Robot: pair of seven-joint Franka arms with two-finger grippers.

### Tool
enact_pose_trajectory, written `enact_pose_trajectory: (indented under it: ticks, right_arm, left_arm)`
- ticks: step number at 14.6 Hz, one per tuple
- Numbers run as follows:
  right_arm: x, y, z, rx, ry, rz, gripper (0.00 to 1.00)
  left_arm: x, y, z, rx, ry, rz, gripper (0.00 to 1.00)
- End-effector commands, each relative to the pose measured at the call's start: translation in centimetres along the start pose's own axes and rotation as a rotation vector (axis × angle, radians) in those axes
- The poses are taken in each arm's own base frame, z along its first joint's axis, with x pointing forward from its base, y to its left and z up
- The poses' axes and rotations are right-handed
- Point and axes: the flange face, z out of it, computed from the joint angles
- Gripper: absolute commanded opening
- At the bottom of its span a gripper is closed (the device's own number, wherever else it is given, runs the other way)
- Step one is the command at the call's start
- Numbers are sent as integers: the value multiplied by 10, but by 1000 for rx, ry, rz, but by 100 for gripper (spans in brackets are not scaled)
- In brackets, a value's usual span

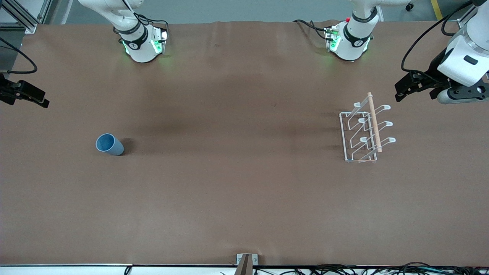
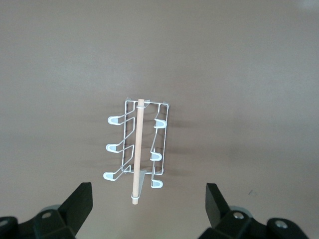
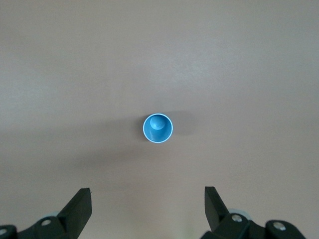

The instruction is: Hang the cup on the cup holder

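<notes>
A light-blue cup [image 1: 109, 144] stands upright on the brown table [image 1: 229, 191], well apart from the white wire cup holder [image 1: 365, 130], toward the right arm's end. The left gripper [image 1: 414, 86], fingers spread and empty, hangs beside the holder; the right gripper [image 1: 26, 95], likewise spread and empty, waits at the cup's end of the table.

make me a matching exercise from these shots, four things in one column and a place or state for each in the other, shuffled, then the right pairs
Things:
1. cup
2. cup holder
3. left gripper
4. right gripper

Places or states:
A. open, up in the air at the right arm's end of the table
B. standing upright, mouth up, alone on the table toward the right arm's end
C. open, up in the air close to the rack at the left arm's end
D. white wire with a wooden rod on top, no cup on any prong

Pairs: 1-B, 2-D, 3-C, 4-A
</notes>
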Motion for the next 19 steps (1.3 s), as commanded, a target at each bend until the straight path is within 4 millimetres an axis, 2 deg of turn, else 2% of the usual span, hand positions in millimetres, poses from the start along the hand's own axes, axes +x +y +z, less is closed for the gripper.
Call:
enact_pose_trajectory:
  ticks: [1, 13, 15, 19]
  right_arm:
    - [-8, 3, -2, -3, 4, -9, 100]
    - [-7, 7, 1, -3, 1, -9, 100]
    - [-8, 9, 9, -3, -16, -9, 100]
    - [-8, 16, 35, -3, -59, 0, 100]
  left_arm:
    - [1, 1, -2, -11, 14, 13, 100]
    - [2, 1, -8, -14, 28, 11, 100]
    - [2, 1, -8, -13, 25, 11, 100]
    - [1, 2, -6, -12, 22, 13, 100]
